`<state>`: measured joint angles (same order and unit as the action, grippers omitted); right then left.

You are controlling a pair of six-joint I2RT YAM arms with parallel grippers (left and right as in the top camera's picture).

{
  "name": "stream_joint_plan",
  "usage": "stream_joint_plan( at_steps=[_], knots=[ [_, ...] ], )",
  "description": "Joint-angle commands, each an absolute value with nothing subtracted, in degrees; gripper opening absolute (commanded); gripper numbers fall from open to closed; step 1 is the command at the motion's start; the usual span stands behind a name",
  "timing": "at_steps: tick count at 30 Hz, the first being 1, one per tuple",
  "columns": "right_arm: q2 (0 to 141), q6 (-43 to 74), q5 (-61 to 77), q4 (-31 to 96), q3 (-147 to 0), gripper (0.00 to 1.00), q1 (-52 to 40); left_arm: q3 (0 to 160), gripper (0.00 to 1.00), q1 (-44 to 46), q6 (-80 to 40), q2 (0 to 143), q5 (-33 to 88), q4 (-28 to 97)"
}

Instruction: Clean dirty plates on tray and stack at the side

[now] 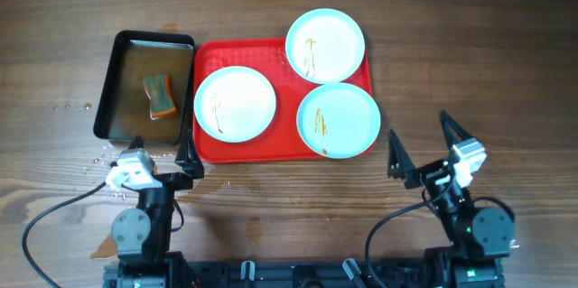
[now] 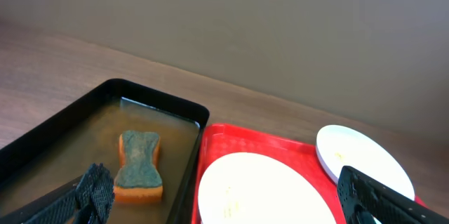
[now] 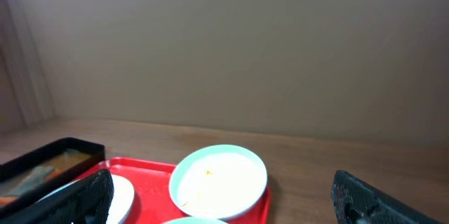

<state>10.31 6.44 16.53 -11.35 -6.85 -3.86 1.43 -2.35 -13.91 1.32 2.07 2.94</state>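
Black metal pan [image 1: 107, 89] at the far left holds brownish water and a sponge [image 1: 161, 95]. The sponge's long axis points roughly away from the left gripper [image 1: 163, 151], whose fingers are spread wide and empty just short of the pan's near rim. The left arm is clearly the nearer one. Three plates [image 1: 235, 103] lie on the red tray [image 1: 284, 148]. The right gripper [image 1: 419, 130], likewise spread and empty, sits off the tray's near right corner.

Glossy red plastic tray [image 1: 282, 148]; smooth pale plastic plates [image 1: 235, 103] with brown smears; black metal pan [image 1: 110, 89], upper left, holding a rough-topped sponge [image 1: 161, 95]; matt wood-grain table [image 1: 470, 17].
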Motion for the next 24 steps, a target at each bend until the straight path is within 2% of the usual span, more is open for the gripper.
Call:
stream_joint_plan(
  at_steps=[1, 11, 18, 24],
  knots=[
    [19.40, 7.46, 22.35, -12.45, -15.11, 1.00, -3.68, 7.53, 1.00, -2.09, -13.98, 4.36, 3.64, 4.25],
    [49.58, 8.19, 36.77, -9.56, -38.28, 1.00, -3.68, 27.68, 1.00, -2.09, -13.98, 22.68, 4.08, 18.13],
    [67.70, 7.88, 40.60, 6.24, -57.34, 1.00, -5.78, 46.76, 1.00, -2.09, -14.00, 40.91, 4.05, 33.58],
    [79.20, 0.84, 37.41, 20.71, -71.77, 1.00, -12.14, 62.13, 1.00, -2.13, -15.49, 57.63, 4.05, 47.81]
  ],
)
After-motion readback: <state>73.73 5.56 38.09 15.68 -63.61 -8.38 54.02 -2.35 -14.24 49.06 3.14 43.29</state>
